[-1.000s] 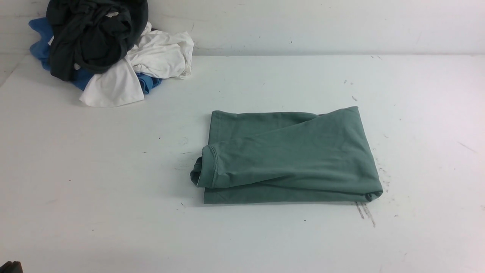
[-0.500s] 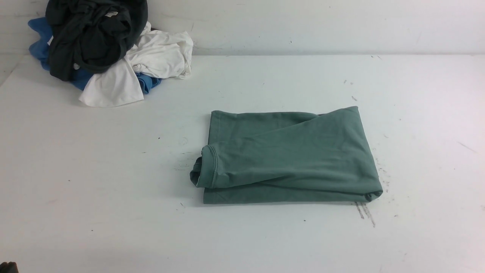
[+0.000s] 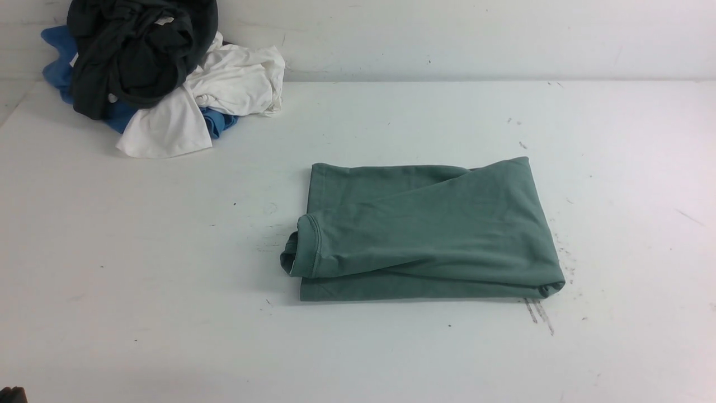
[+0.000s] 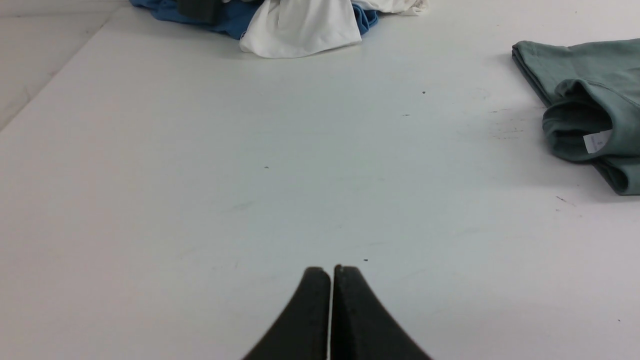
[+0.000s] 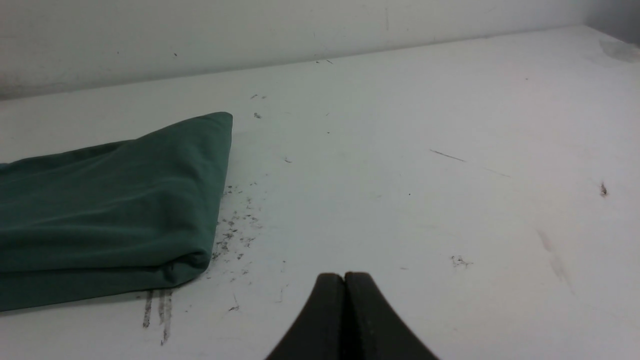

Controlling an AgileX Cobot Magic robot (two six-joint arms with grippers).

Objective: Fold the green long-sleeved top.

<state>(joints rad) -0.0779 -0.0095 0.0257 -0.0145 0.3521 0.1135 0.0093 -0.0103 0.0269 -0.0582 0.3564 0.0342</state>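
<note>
The green long-sleeved top [image 3: 430, 232] lies folded into a flat rectangle at the table's middle, its neck opening with the collar [image 3: 305, 246] at the left end. It also shows in the left wrist view [image 4: 590, 105], with a small white label [image 4: 597, 141], and in the right wrist view [image 5: 110, 205]. My left gripper [image 4: 331, 272] is shut and empty, low over bare table well left of the top. My right gripper [image 5: 344, 277] is shut and empty, over bare table right of the top. In the front view only a dark bit of the left arm [image 3: 11, 394] shows.
A pile of other garments sits at the table's far left corner: a blackish one [image 3: 137, 53], a white one [image 3: 224, 89] and a blue one [image 3: 59, 64]. The white table [image 3: 391, 358] has scuff marks by the top's right end [image 3: 540, 316]. A wall runs along the back.
The dark bit of the left arm at the front view's lower left corner has drawn slightly further out of view. The top has not moved.
</note>
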